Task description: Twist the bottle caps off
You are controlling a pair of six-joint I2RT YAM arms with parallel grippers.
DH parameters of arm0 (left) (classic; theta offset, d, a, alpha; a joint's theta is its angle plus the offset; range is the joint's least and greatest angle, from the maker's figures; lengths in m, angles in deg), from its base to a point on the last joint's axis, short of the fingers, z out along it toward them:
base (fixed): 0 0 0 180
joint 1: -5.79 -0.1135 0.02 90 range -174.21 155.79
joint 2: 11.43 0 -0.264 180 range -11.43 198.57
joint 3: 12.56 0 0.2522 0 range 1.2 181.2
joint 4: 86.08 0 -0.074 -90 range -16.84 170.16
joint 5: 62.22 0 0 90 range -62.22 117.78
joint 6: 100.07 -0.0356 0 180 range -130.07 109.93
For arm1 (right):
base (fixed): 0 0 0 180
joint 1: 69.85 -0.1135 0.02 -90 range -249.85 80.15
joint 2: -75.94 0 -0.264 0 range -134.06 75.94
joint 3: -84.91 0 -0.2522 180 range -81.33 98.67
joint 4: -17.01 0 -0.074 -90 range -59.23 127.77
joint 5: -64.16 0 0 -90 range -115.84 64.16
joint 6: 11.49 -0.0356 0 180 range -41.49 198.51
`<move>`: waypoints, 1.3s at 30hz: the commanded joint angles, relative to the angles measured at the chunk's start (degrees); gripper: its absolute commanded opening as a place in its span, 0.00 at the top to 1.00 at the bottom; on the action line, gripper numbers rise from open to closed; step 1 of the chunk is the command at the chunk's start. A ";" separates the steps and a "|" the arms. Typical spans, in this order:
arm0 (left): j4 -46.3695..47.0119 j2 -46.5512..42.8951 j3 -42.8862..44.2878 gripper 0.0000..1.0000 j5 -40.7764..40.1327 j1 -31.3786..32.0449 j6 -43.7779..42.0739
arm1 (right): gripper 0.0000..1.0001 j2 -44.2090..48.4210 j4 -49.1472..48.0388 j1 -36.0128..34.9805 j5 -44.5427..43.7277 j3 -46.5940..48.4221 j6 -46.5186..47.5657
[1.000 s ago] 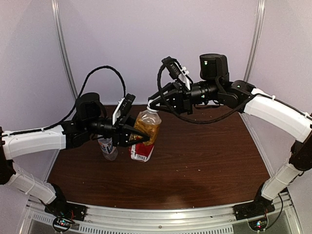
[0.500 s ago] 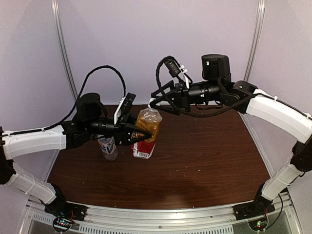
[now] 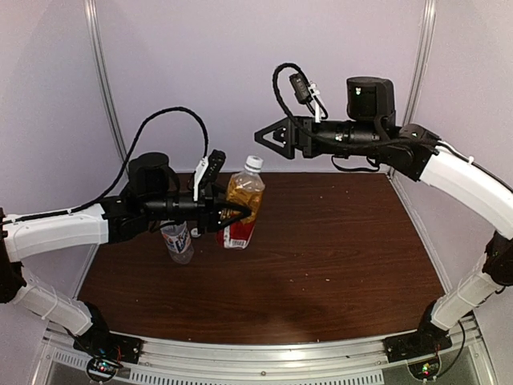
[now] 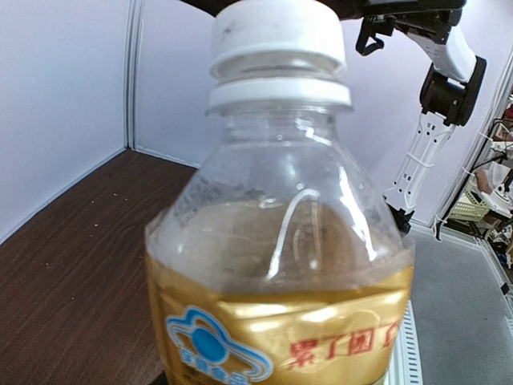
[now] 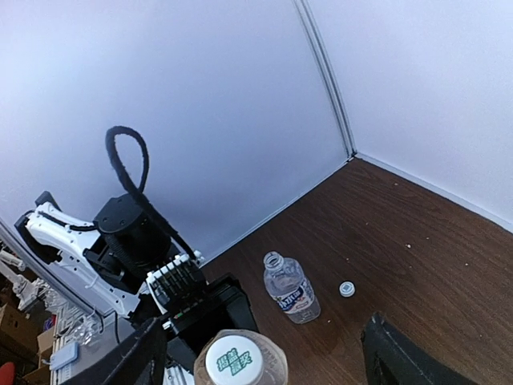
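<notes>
Looking down from the top camera, we find the amber bottle (image 3: 243,210) held in the air above the desk (image 3: 321,257), leaning slightly, with the white cap (image 3: 253,163) on its neck. The left jaws pinch its body near the label. The clear bottle (image 3: 176,241) stands just beside it at nine o'clock. The right jaws hang spread and empty in the air at one o'clock of that cap, apart from it.

The left wrist camera is filled by the amber bottle (image 4: 280,265). It has thin clear walls and liquid up to the shoulder, so we judge it weighty yet easily dented. The white cap (image 4: 276,36) looks stiff, and its side wall is the place to grip.

From the right wrist camera, the clear bottle (image 5: 290,289) shows an open neck, though we cannot tell how much is in it. A loose cap (image 5: 346,289) lies on the desk at its three o'clock.
</notes>
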 commanded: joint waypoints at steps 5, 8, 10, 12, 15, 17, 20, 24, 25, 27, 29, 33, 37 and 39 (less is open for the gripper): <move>-0.41 0.52 2.29 0.60 -6.71 0.26 -1.32 | 0.13 -3.98 2.28 -1.87 -7.71 3.19 -6.49; -0.72 0.36 2.29 0.60 -7.69 0.26 -1.51 | 0.15 -5.08 2.55 -2.42 -7.28 3.50 -6.81; -0.89 0.34 2.29 0.60 -8.33 0.26 -1.60 | 0.18 -5.55 2.63 -2.76 -7.12 3.49 -6.93; -0.92 0.28 2.23 0.60 -8.64 0.20 -1.61 | 0.23 -5.95 2.48 -2.92 -6.41 3.54 -7.02; -1.02 0.10 2.05 0.60 -9.14 0.27 -1.70 | 0.33 -6.27 1.99 -3.26 -5.41 3.28 -7.12; -1.05 -0.07 1.95 0.60 -9.46 0.28 -1.72 | 0.39 -6.42 1.68 -3.39 -5.03 3.04 -7.20; -1.26 -0.25 1.85 0.60 -9.92 0.21 -1.79 | 0.46 -6.38 1.10 -3.49 -4.37 2.48 -7.51; -1.24 -0.46 1.76 0.60 -10.30 0.25 -1.86 | 0.56 -6.50 0.41 -3.45 -3.56 1.85 -7.82; -1.19 -0.58 1.76 0.60 -10.39 0.23 -1.89 | 0.58 -6.44 0.29 -3.47 -3.34 1.75 -7.82; -1.26 -0.60 1.76 0.60 -10.53 0.26 -1.92 | 0.63 -6.39 0.19 -3.49 -3.04 1.65 -7.87; -1.18 -0.71 1.76 0.60 -10.60 0.25 -1.89 | 0.68 -6.21 0.01 -3.49 -2.79 1.61 -7.67; -1.12 -0.95 1.59 0.60 -10.76 0.28 -1.91 | 0.78 -5.82 -0.48 -3.46 -1.84 1.16 -6.51; -0.97 -1.23 1.44 0.60 -10.36 0.26 -1.96 | 0.85 -5.10 -1.36 -3.42 -0.37 0.31 -2.62; -0.39 -1.55 1.25 0.60 -8.98 0.26 -2.05 | 0.86 -4.85 -1.76 -3.13 1.70 -0.04 1.11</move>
